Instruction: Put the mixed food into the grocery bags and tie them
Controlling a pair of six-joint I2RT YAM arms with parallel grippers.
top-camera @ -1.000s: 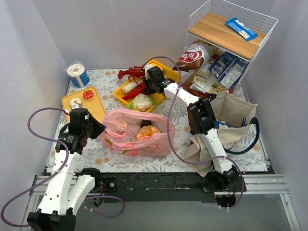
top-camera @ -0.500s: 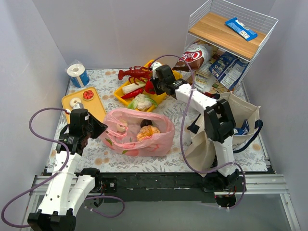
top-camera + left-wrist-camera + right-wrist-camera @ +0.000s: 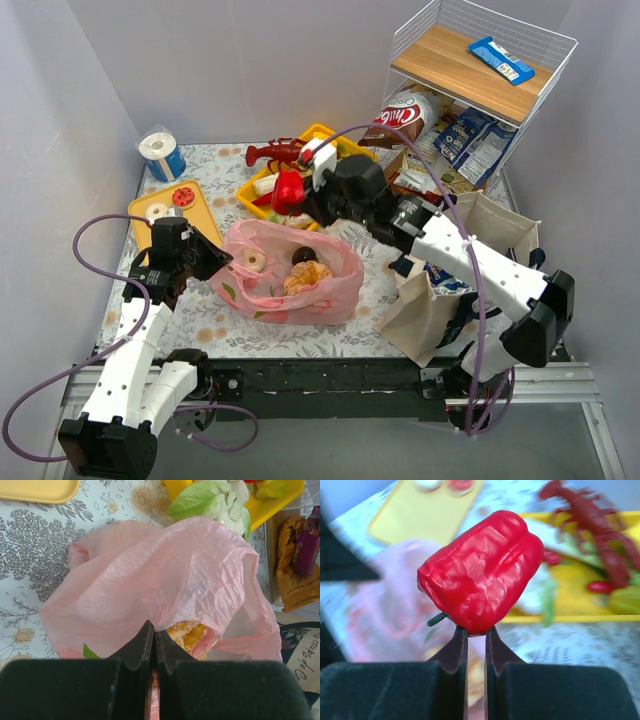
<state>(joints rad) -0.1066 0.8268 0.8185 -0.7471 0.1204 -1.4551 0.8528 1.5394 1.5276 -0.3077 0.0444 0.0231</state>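
The pink plastic bag (image 3: pixel 290 280) lies open at the table's middle with orange bread (image 3: pixel 305 277) and other toy foods inside; it fills the left wrist view (image 3: pixel 165 580). My left gripper (image 3: pixel 208 260) is shut on the bag's left rim (image 3: pixel 152 625). My right gripper (image 3: pixel 300 195) is shut on a red toy pepper (image 3: pixel 288 190), held in the air above the bag's far edge; the pepper also shows in the right wrist view (image 3: pixel 480 570). The beige canvas tote (image 3: pixel 470 270) stands at the right.
A yellow tray (image 3: pixel 262 205) with a red lobster (image 3: pixel 275 152) and vegetables is behind the bag. A second yellow tray (image 3: pixel 190 225) lies at the left. A wire shelf (image 3: pixel 480 80) with snack packets stands at the back right. A paper roll (image 3: pixel 162 155) is at the back left.
My right gripper has lifted the red pepper off the yellow tray and swung it left, toward the pink bag. My left gripper has moved the bag's rim a little to the right.
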